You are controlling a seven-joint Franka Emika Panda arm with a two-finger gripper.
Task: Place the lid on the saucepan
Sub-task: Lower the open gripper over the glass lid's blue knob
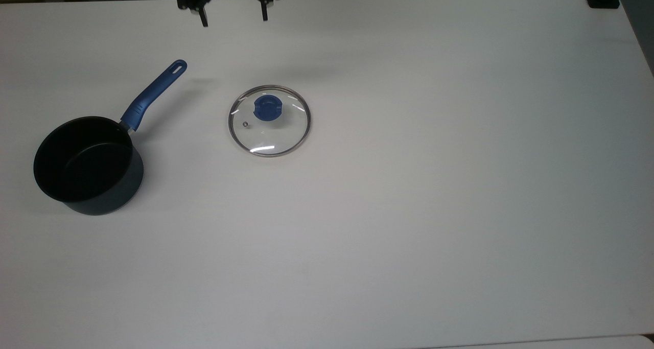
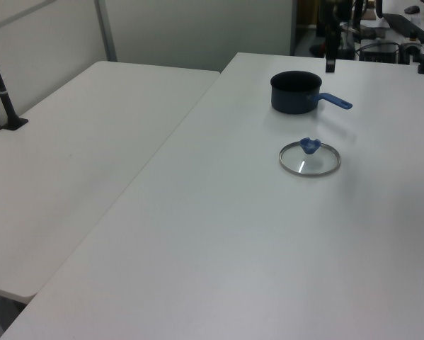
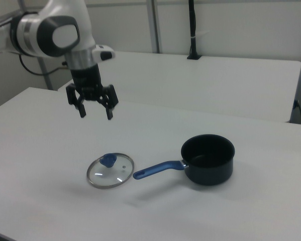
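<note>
One lid lies flat on the white table, knob up, well apart from one saucepan on the top view's left. One gripper hangs above the table, pointing down, fingers spread and empty.

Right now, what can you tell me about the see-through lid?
The lid is a round clear glass disc with a thin steel rim, a blue knob in the middle and a tiny steam vent. It lies flat, knob up, on the white table, apart from the saucepan. Nothing else touches it.
</note>
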